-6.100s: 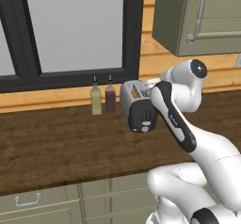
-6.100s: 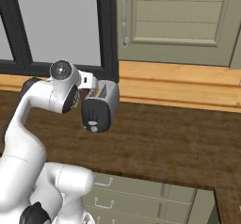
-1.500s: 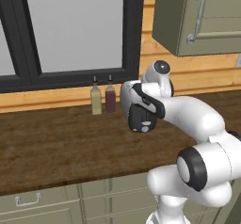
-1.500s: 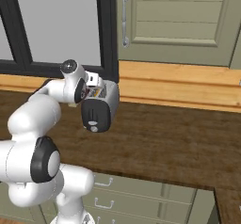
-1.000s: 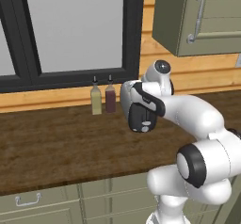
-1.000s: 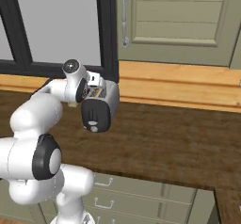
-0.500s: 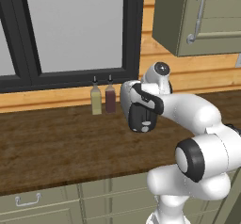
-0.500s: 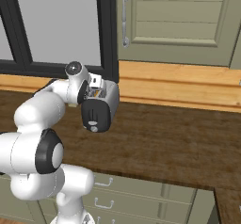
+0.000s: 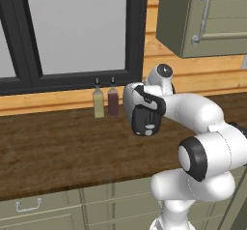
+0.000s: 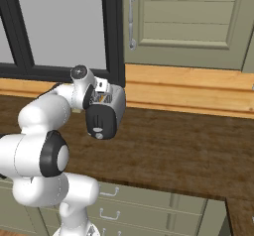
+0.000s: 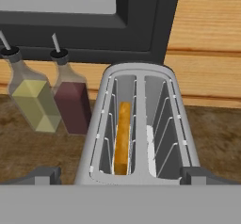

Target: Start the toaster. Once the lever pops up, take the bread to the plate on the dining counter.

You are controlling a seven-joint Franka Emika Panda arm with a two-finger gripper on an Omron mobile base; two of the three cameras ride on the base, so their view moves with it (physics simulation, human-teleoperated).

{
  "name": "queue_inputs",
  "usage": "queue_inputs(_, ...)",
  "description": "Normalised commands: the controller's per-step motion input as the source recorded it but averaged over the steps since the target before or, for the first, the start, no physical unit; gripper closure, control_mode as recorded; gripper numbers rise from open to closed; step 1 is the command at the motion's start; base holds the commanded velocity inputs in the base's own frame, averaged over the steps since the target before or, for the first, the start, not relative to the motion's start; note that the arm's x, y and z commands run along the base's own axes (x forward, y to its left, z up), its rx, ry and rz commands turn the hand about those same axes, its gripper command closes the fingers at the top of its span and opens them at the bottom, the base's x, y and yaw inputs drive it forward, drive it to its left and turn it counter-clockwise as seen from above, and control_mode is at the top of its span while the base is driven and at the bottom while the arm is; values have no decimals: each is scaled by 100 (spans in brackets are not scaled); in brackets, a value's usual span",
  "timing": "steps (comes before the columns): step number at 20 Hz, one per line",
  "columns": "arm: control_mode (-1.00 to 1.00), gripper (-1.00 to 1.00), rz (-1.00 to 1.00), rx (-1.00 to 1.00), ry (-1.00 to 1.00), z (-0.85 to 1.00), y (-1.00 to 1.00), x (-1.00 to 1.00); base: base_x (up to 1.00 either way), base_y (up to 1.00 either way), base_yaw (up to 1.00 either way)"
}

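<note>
The bread [image 11: 122,138] stands on edge in the left slot of the toaster [image 11: 136,124], only its orange-brown crust edge showing; the right slot holds a pale shape too unclear to name. The toaster sits on the dark wood worktop [image 9: 53,147] below the window [image 9: 77,31], its black end panel [image 10: 99,121] facing the robot, its lever hard to make out. Two bottles [image 11: 49,96] stand at its 9 o'clock, one yellowish, one dark red. The gripper [image 11: 120,175] hangs above the slots, jaws spread wide, holding nothing.
</note>
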Motion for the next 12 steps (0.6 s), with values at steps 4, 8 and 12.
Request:
queue_inputs(4,-100,-100,0,0,0,0,0,0,0,0,0)
queue_inputs(8,-100,-100,0,0,0,0,0,0,0,0,0)
queue_inputs(12,-100,-100,0,0,0,0,0,0,0,0,0)
